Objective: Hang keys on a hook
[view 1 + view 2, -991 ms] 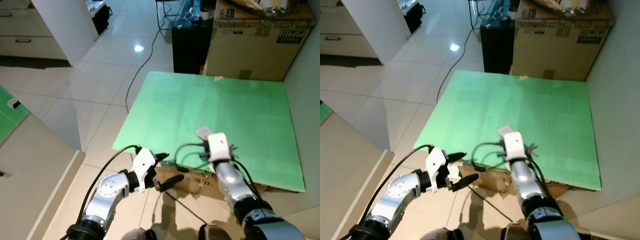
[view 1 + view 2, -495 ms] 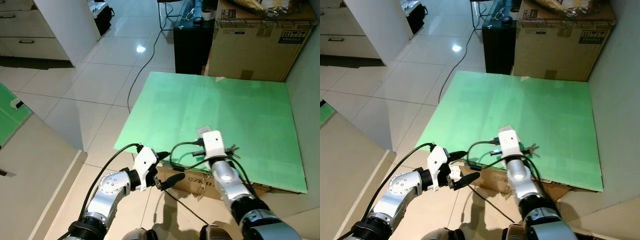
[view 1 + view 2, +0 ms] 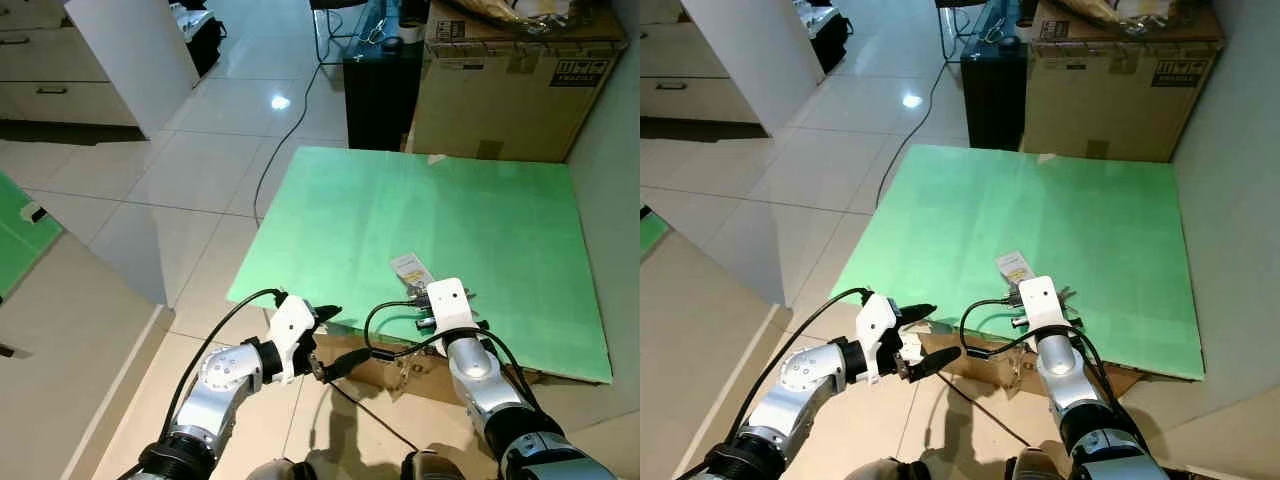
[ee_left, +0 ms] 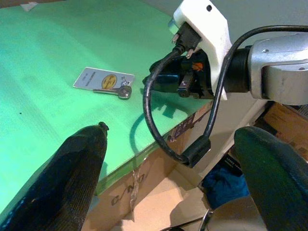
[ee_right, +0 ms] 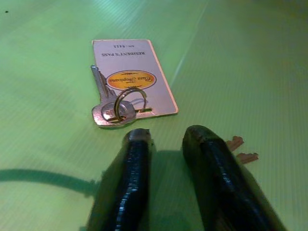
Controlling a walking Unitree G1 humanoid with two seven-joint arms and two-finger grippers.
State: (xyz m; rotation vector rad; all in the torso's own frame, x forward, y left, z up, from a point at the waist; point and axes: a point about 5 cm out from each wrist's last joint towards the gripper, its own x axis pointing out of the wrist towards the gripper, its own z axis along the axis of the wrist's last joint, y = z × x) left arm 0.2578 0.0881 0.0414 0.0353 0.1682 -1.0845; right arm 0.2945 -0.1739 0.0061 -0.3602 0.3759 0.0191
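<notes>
Lying flat on green board [image 3: 480, 220]: light, thin keys [image 5: 113, 108]; best pinched at ring; right gripper [image 5: 166, 144] nearly closed, empty.

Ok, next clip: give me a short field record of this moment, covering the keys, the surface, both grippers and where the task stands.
keys: one silver key on a ring with a resident's pass card, and more keys partly hidden by the right gripper, lying flat
surface: green board over cardboard, on a tiled floor
right gripper: low over the board, just short of the silver key, jaws slightly apart, holding nothing
left gripper: off the board's near edge, jaws open, holding nothing
backdrop: cardboard box behind the board
task state: keys not yet picked up
</notes>
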